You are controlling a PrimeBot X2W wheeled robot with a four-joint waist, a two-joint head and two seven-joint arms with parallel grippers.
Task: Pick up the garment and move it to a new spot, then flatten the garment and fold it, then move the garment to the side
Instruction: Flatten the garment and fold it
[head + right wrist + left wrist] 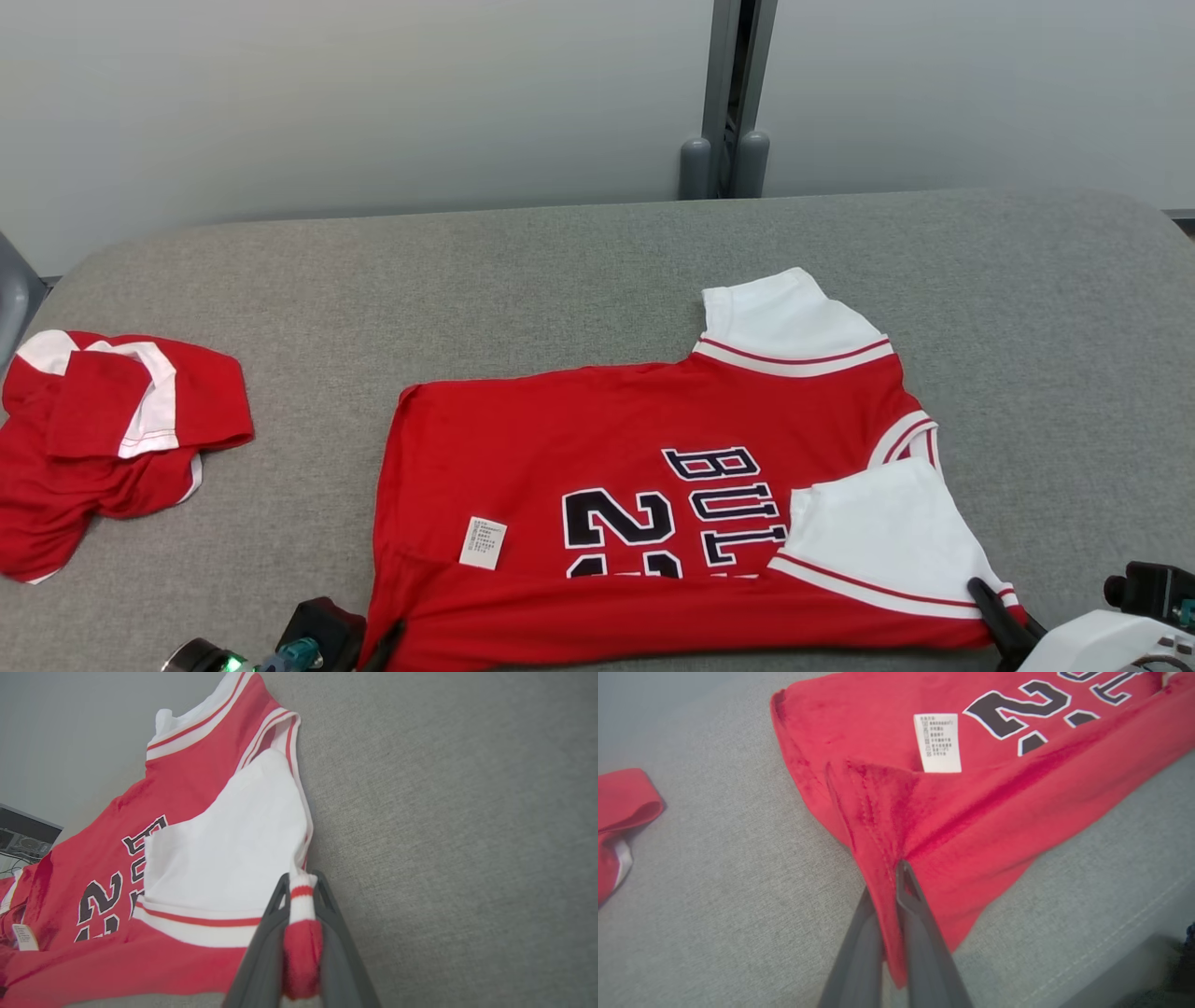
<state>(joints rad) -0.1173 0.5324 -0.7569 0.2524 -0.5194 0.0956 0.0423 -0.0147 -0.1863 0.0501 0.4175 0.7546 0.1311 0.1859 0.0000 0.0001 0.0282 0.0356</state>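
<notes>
Fingers of the left gripper are closed on the hem of the red garment; the right gripper pinches its striped edge on the grey desk.

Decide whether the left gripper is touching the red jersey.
Touching. The left wrist view shows the left gripper with its jaws shut on a hem fold of the red jersey.
</notes>
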